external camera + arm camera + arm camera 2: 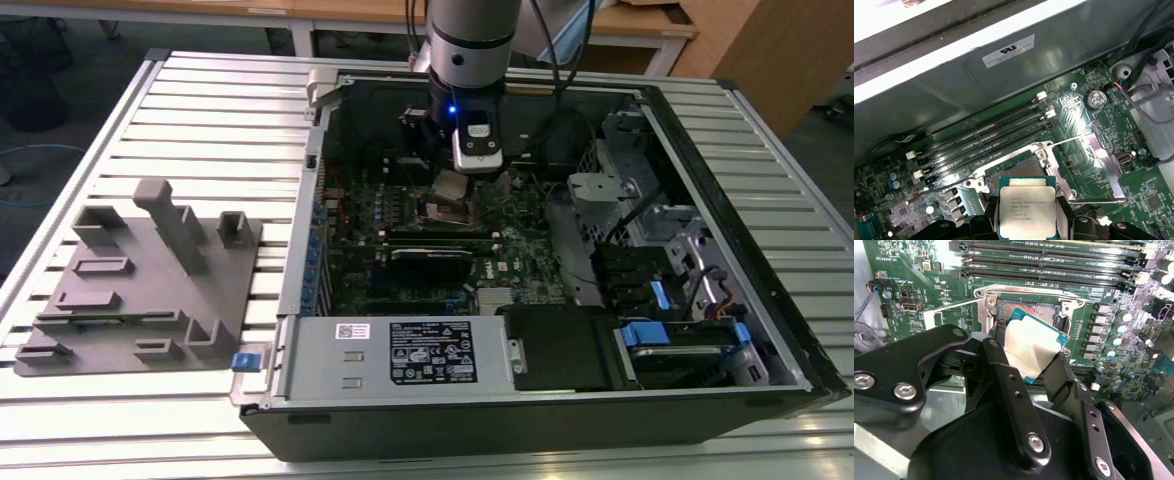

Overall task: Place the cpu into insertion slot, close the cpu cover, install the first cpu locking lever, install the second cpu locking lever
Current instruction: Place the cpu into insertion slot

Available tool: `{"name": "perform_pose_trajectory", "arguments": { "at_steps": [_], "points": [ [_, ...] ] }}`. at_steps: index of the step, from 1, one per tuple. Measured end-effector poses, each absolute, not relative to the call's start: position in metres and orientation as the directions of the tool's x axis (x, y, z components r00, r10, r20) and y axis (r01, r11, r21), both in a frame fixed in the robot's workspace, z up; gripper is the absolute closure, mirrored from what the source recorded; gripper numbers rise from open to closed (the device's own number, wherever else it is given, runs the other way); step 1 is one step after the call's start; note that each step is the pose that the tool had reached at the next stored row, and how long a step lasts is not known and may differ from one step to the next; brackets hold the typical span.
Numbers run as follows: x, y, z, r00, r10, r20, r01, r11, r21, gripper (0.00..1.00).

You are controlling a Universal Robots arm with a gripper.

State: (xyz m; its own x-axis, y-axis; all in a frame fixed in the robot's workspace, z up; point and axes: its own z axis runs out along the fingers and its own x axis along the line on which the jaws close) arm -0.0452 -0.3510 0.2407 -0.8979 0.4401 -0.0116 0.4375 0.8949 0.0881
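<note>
My gripper (pixel 451 190) hangs inside the open computer case, shut on the cpu (pixel 1031 351), a flat square chip with a silvery top and a teal edge. The black fingers (pixel 1004 385) clamp two opposite sides of the cpu (pixel 1026 212). The chip is tilted and sits just above the insertion slot (pixel 1026 310), apart from it. The dark socket (pixel 1014 167) lies bare inside its metal rim. The cpu cover (pixel 1094 165), a thin silvery frame, is swung open to one side of the socket. Thin wire locking levers (pixel 944 189) stand released beside it.
Long black memory slots (pixel 984 135) run beside the socket. A black card (pixel 427 262) lies nearer the front, then the power supply (pixel 400 350). Drive bays and cables (pixel 667 250) fill the exterior view's right. A grey fixture (pixel 134 280) sits outside the case on the slatted table.
</note>
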Motion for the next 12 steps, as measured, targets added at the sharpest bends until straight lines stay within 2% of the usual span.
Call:
{"name": "perform_pose_trajectory", "arguments": {
  "at_steps": [12],
  "points": [
    [-0.0452,-0.351,0.2406,-0.882,0.472,-0.012,0.469,0.879,0.088,0.46]
  ]
}}
